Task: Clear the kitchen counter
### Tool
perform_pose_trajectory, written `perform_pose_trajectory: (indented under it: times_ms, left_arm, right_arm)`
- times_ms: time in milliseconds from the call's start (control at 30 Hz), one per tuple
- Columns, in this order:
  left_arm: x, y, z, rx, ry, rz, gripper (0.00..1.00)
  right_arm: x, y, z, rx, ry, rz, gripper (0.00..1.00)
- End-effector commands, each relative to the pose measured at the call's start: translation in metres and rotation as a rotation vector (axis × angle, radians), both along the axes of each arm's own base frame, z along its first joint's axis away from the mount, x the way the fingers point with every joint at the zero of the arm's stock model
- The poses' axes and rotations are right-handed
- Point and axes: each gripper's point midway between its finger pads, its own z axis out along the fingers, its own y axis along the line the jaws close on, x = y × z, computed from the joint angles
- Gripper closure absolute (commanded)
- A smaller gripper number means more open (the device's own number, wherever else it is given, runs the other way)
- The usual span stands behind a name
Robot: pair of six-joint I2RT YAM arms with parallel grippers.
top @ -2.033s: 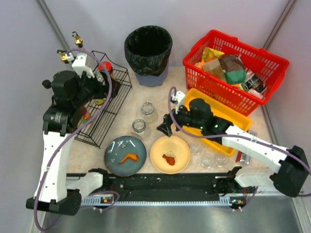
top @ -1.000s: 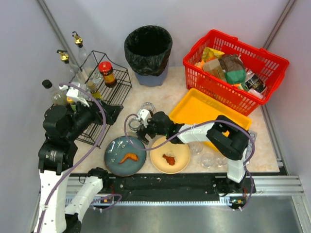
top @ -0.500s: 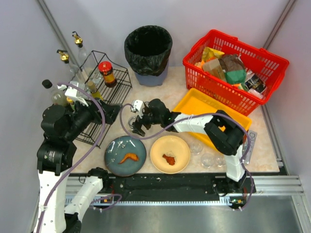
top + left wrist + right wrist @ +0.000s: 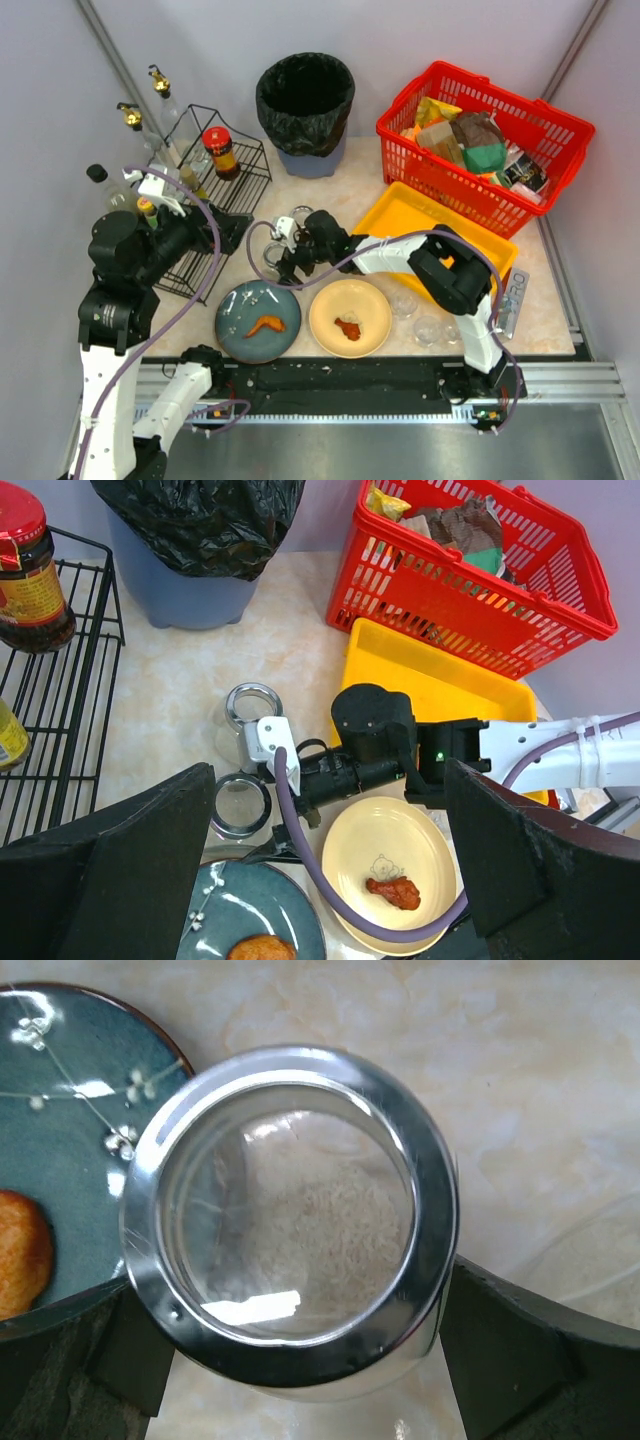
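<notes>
counter (image 4: 500, 1040) (marbled) under right end effector (image 4: 300, 1355)

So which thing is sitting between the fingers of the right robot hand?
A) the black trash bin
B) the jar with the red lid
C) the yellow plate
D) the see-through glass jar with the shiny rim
D: in the right wrist view, the glass jar with its silver rim stands right between the two dark fingers of the right gripper, beside the blue plate.
</notes>
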Motion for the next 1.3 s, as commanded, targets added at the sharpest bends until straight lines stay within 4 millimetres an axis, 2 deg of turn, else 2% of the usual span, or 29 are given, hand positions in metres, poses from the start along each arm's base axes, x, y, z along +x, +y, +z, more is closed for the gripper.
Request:
perform_pose_trajectory:
  times_ms: [0,67,200,300,467,767,967,1267]
  left_arm:
    - [-0.001,0.001,0.013,0.015,-0.052,-0.004,0.01]
    - [-0.002,0.001,0.012,0.018,-0.052,-0.004,0.01]
    - [-0.002,0.003,0.011,0.024,-0.054,0.003,0.01]
    - [-0.002,0.004,0.011,0.03,-0.055,0.007,0.01]
    - [-0.003,0.004,0.011,0.035,-0.058,0.005,0.01]
    - [-0.002,0.003,0.01,0.03,-0.051,0.002,0.01]
    - [-0.002,0.003,0.008,0.035,-0.048,0.005,0.01]
    - [-0.003,0.004,0.007,0.039,-0.045,0.009,0.01]
  right_arm:
    - [0.013,0.005,0.015,0.101,-0.052,-0.072,0.03]
    - [0.018,0.004,0.017,0.12,-0.066,-0.108,0.07]
    - [0.023,0.004,0.021,0.142,-0.088,-0.143,0.2]
    - [0.026,0.006,0.025,0.155,-0.099,-0.163,0.22]
    - [0.027,0.01,0.031,0.178,-0.104,-0.17,0.12]
    - [0.022,0.013,0.027,0.216,-0.082,-0.164,0.04]
    - [0.022,0.013,0.019,0.201,-0.067,-0.163,0.05]
    - [0.011,0.014,0.014,0.187,-0.037,-0.11,0.01]
